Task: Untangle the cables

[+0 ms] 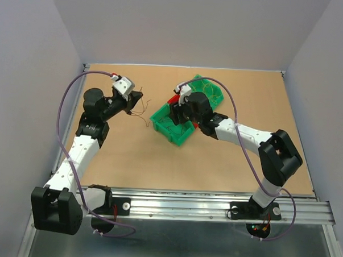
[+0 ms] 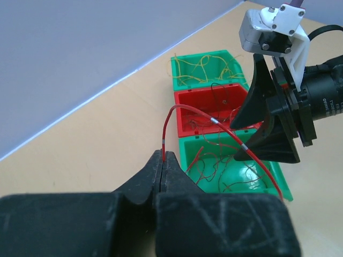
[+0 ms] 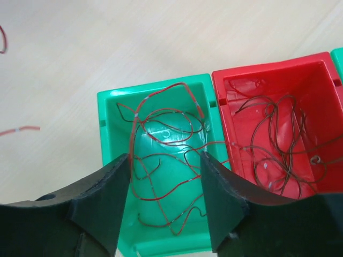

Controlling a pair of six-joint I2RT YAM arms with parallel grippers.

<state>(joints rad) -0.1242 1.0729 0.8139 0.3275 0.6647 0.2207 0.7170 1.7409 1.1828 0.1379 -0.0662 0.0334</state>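
Thin curly cables lie in three bins set in a row. My left gripper point(image 2: 162, 156) is shut on the end of a red cable point(image 2: 225, 128), which arches up and runs over the near green bin point(image 2: 278, 184). In the top view the left gripper point(image 1: 137, 98) stands left of the bins. My right gripper point(image 3: 165, 160) is open, its jaws wide apart above the green bin point(image 3: 110, 115), which holds a tangle of red and brown cables point(image 3: 161, 134). Brown cables point(image 3: 278, 134) lie in the red bin point(image 3: 270, 67). Yellow cables point(image 2: 206, 67) fill the far green bin point(image 2: 175, 68).
Loose cables point(image 1: 142, 113) hang over the brown table between the left gripper and the bins. Parts of the held red cable show over the table left of the green bin. The right arm's fingers point(image 2: 268, 144) hang over the bins. Grey walls enclose the table.
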